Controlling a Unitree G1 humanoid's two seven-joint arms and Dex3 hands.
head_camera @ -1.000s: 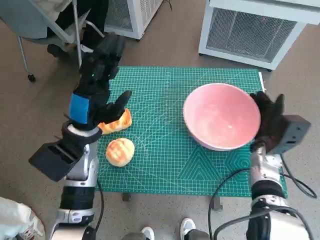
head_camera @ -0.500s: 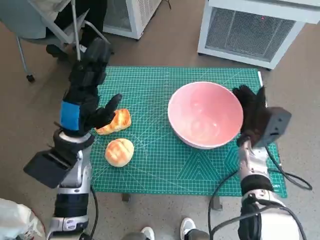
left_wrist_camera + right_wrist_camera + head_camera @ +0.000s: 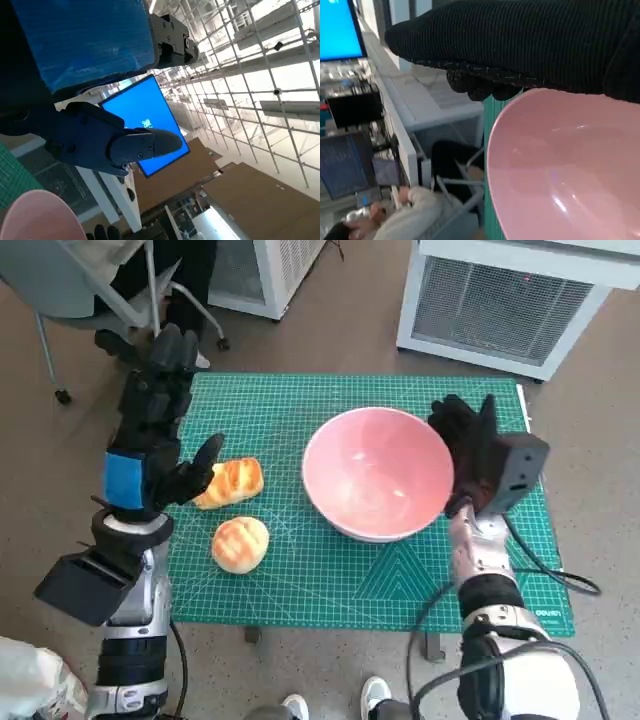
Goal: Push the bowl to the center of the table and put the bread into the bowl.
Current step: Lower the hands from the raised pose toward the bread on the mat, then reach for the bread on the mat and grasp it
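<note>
1. Your right hand (image 3: pixel 468 455) stands flat against the outer wall of the pink bowl (image 3: pixel 375 472), fingers pointing forward and apart, holding nothing. It only presses.
2. The contact is high on the wall, so a hard shove could tip the bowl rather than slide it. Keep the push low and even.
3. The bowl sits about mid-mat on the green cutting mat (image 3: pixel 300 570), empty. Judge it close to centre; push on and it runs toward the bread.
4. Your left hand (image 3: pixel 150 445) hovers raised over the mat's left edge, fingers spread, gripping nothing. Its thumb side is just beside the long bread roll (image 3: pixel 228 482).
5. A careless drop of that hand could knock the roll off the near left edge, which is close.
6. The round bun (image 3: pixel 240 543) lies just in front of the roll, apart from it, with bare mat between it and the bowl.
7. Open room lies in front of the bowl and at the mat's far strip. Beyond the far edge stand a white cabinet (image 3: pixel 500 300) and a chair (image 3: pixel 90 290) with a person's legs near; keep your left arm clear of them.
</note>
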